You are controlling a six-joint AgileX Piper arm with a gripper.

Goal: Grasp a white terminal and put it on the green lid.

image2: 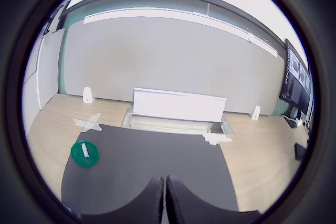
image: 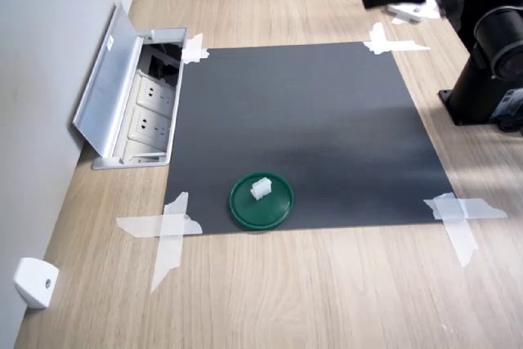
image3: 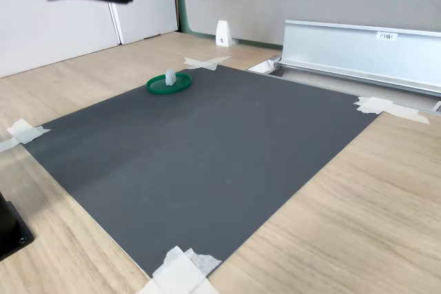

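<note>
My black gripper (image2: 165, 199) is raised high over the dark grey mat (image: 302, 128), fingers pressed together, holding nothing. The tiny white plastic terminal (image: 261, 188) sits on the flat round dark green plastic lid (image: 274, 208), approx. at its centre, near the mat corner w/ crossed white tape strips (image: 167, 230). Terminal and lid are well apart from my gripper, far across the mat.

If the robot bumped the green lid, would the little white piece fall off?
Probably it would. The terminal stands tall and narrow on the lid, so it looks apt to tip. The lid looks thin and light, likely sliding on the smooth dark mat. Its raised rim might catch the piece.
</note>
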